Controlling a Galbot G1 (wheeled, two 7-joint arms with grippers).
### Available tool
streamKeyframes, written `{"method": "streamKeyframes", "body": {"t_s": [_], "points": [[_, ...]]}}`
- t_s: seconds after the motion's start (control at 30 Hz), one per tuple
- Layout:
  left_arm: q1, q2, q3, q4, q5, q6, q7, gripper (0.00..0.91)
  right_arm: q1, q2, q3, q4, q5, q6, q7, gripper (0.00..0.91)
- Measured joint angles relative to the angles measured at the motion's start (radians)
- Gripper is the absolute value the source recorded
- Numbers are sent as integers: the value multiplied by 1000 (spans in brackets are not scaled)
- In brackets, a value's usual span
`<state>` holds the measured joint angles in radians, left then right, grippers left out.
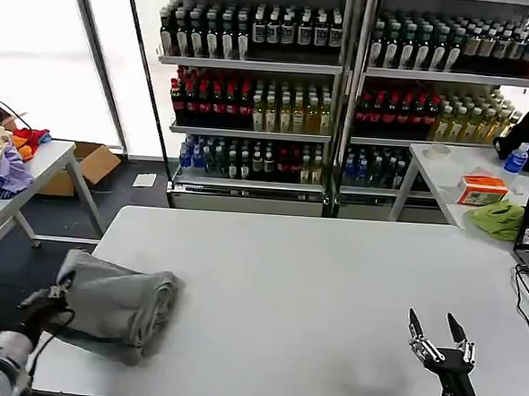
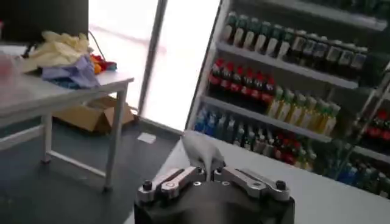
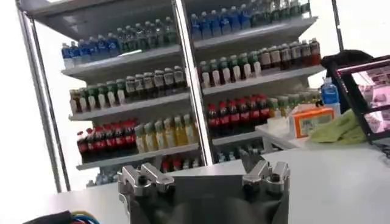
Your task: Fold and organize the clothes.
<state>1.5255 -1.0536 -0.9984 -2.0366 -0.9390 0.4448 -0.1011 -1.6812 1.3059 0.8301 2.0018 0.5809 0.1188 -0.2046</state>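
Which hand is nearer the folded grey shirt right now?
Left. The left hand is at the grey shirt, gripping its edge at the table's near-left corner. The right hand hovers open over the table's near-right side, well apart from it.

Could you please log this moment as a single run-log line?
left gripper: shut on grey shirt, table's left edge | right gripper: open, empty, table's near right | fold: shirt bundled
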Motion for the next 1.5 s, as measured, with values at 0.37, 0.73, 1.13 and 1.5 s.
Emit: {"method": "streamKeyframes", "body": {"t_s": [0.37,0.73,1.13,1.5], "points": [[-2,100,-109,-77,-93,32,-25,10,7,-2,27,-15,9,2,1,907],[3,-35,222,-180,70,3,-96,10,5,7,55,-16,11,-4,3,907],[-138,-157,680,-144,89,14,-225,907,-10,9,34,-1,11,-31,20,907],[-326,-241,815,-84,-48,-1,-300,907,11,-30,-99,76,20,-184,79,907]]}}
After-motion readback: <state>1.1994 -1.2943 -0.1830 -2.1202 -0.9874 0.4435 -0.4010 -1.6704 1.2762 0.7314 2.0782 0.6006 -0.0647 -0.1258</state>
